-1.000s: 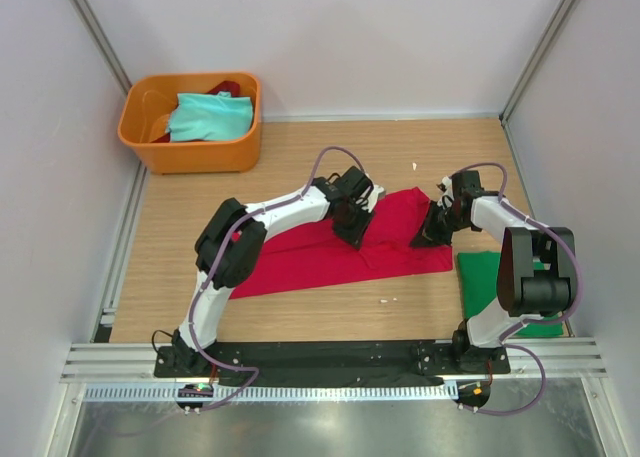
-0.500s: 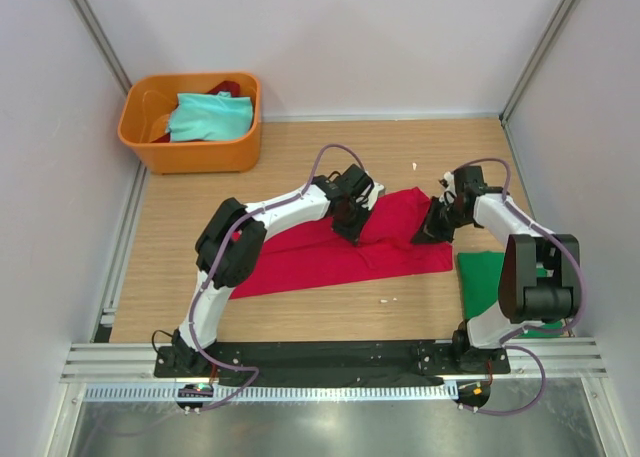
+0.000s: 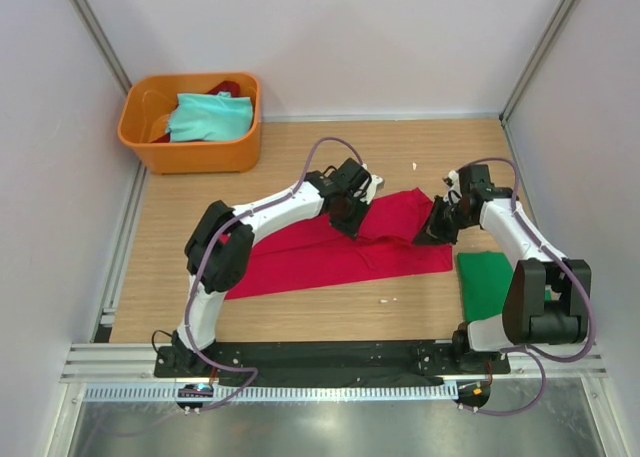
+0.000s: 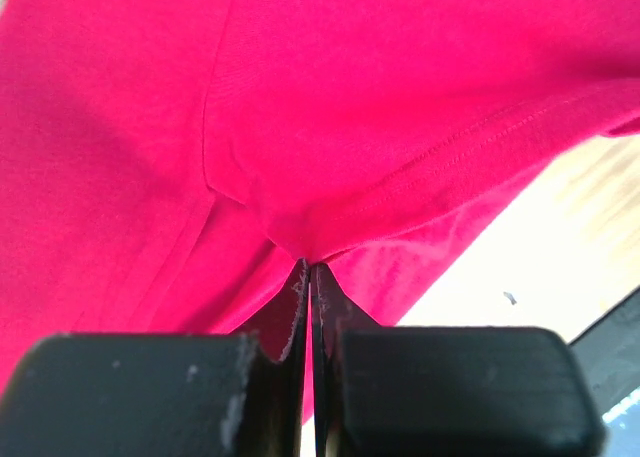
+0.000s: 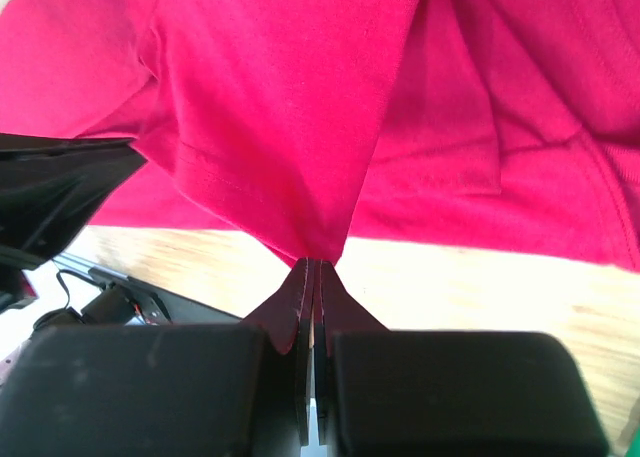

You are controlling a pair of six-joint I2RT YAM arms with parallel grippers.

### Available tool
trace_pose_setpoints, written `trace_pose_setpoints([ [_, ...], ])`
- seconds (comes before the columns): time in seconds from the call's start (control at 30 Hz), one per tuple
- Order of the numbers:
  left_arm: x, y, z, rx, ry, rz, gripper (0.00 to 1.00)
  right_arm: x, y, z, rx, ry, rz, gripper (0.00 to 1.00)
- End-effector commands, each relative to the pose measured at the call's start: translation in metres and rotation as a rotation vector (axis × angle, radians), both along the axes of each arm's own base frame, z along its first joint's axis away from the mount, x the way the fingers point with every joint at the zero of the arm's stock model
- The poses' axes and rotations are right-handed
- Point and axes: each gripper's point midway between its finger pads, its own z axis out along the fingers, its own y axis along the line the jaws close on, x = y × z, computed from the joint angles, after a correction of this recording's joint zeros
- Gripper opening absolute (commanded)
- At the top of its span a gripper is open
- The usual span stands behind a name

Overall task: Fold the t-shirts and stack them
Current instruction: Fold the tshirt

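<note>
Red t-shirt (image 3: 330,257) spread mid-table; left gripper (image 4: 308,269) and right gripper (image 5: 312,264) each pinched tight on its upper layer. Green t-shirt (image 3: 488,282) near right, partly behind right arm. Teal t-shirt (image 3: 208,117) in far-left orange tub (image 3: 190,157), hiding most of a red cloth (image 3: 228,85).

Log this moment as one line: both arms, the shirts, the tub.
left tool shut on red t-shirt | right tool shut on red t-shirt | green t-shirt lying near right | teal t-shirt in orange tub
</note>
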Motion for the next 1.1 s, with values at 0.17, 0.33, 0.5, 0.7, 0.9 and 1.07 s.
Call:
trace_pose_setpoints([
  [0.17,-0.007,0.008,0.020,-0.032,-0.007,0.008,0.00,-0.026,0.005,0.005,0.012,0.035,-0.014,0.01],
  [0.33,-0.011,0.006,0.015,-0.037,0.016,0.002,0.00,-0.016,0.001,0.006,-0.007,0.010,-0.033,0.01],
  [0.5,-0.008,-0.001,0.016,-0.055,0.033,-0.007,0.00,0.018,-0.009,0.013,-0.066,-0.052,-0.063,0.01],
  [0.7,0.008,-0.006,0.020,-0.067,0.021,0.013,0.00,0.065,-0.012,0.018,-0.080,-0.094,-0.054,0.01],
  [0.9,0.030,0.000,0.015,-0.066,0.044,0.069,0.00,0.102,-0.014,0.017,-0.096,-0.113,-0.029,0.01],
  [1.07,0.046,0.014,0.004,-0.038,0.064,0.127,0.00,0.118,-0.011,0.010,-0.079,-0.110,-0.005,0.01],
])
